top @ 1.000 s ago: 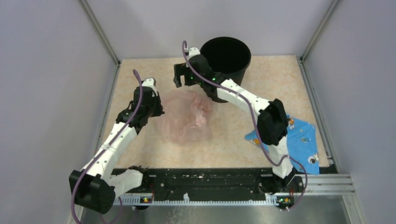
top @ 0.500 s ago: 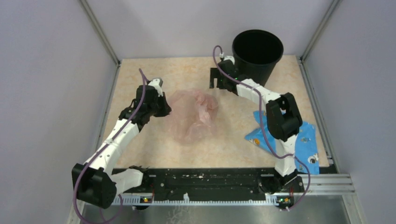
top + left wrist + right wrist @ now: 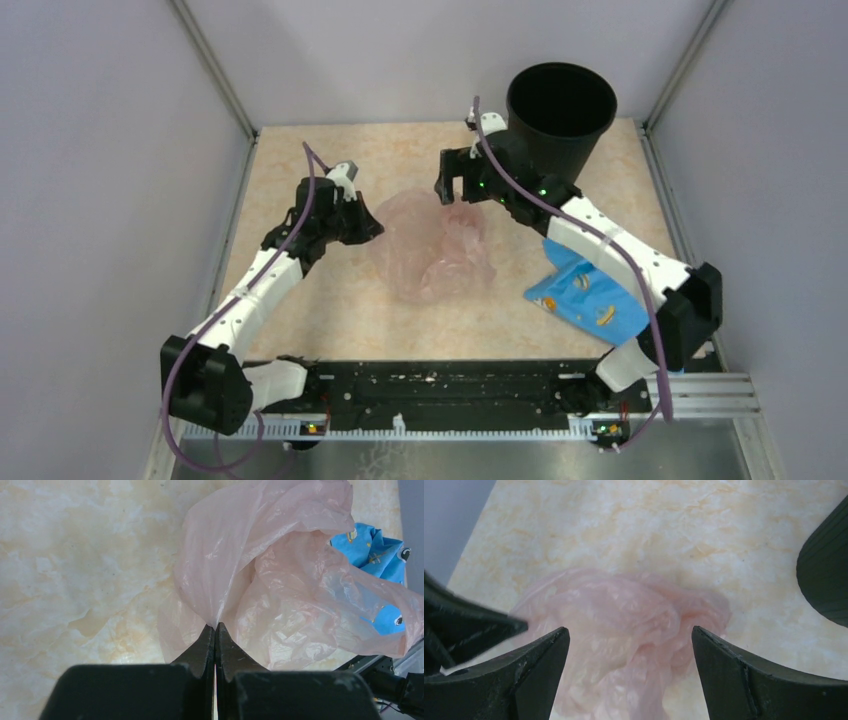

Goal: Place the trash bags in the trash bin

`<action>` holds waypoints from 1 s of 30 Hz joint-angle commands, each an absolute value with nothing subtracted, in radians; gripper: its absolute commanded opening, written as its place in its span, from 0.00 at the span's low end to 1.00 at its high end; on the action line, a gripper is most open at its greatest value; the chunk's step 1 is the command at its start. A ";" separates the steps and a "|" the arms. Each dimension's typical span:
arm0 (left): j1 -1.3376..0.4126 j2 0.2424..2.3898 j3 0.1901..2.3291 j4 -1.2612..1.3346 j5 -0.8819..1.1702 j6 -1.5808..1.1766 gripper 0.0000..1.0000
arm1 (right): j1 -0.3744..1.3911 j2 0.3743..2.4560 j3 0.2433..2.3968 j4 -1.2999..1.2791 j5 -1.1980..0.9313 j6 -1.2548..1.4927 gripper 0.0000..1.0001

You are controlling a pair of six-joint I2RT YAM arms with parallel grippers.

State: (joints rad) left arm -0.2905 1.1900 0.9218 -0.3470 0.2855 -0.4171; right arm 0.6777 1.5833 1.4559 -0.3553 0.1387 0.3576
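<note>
The pale-pink translucent trash bag (image 3: 430, 245) lies crumpled mid-table; it also shows in the left wrist view (image 3: 260, 575) and the right wrist view (image 3: 624, 630). My left gripper (image 3: 372, 226) is shut on the bag's left edge, the film pinched between its fingertips (image 3: 215, 628). My right gripper (image 3: 452, 180) is open and empty, hovering over the bag's far side, its jaws spread wide above it (image 3: 629, 632). The round black trash bin (image 3: 560, 120) stands upright at the back right, just behind the right gripper; its side shows in the right wrist view (image 3: 826, 570).
A blue patterned package (image 3: 590, 300) lies at the right, partly under the right arm, and shows through the film in the left wrist view (image 3: 375, 550). Grey walls enclose the table on three sides. A black rail (image 3: 450, 385) runs along the near edge.
The bin has shifted from back centre to back right. My right gripper swung right over the bag. My left gripper has dragged the bag a little rightward.
</note>
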 commanded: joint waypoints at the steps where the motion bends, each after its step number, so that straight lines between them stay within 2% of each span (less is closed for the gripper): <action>1: -0.288 1.197 0.923 -0.283 0.294 -0.428 0.00 | 0.725 1.448 1.417 -0.537 0.158 0.287 0.92; 11: -0.288 1.212 0.940 -0.285 0.296 -0.427 0.00 | 0.838 1.340 1.334 -0.751 0.178 0.276 0.89; 17: -0.288 1.211 0.944 -0.296 0.294 -0.424 0.00 | 0.855 1.313 1.262 -0.761 0.184 0.298 0.88; 22: -0.288 1.202 0.950 -0.311 0.296 -0.419 0.00 | 0.856 1.306 1.210 -0.698 0.174 0.302 0.83; 25: -0.288 1.191 0.953 -0.323 0.289 -0.413 0.00 | 0.856 1.316 1.225 -0.665 0.198 0.305 0.75; 27: -0.288 1.183 0.957 -0.334 0.285 -0.412 0.00 | 0.856 1.330 1.242 -0.641 0.204 0.303 0.66; 30: -0.288 1.168 0.964 -0.349 0.288 -0.413 0.00 | 0.856 1.358 1.261 -0.624 0.225 0.301 0.47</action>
State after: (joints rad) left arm -0.2905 1.2083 0.9218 -0.3473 0.2871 -0.4206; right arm 0.8490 1.3437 1.2064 -0.6960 0.1833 0.2966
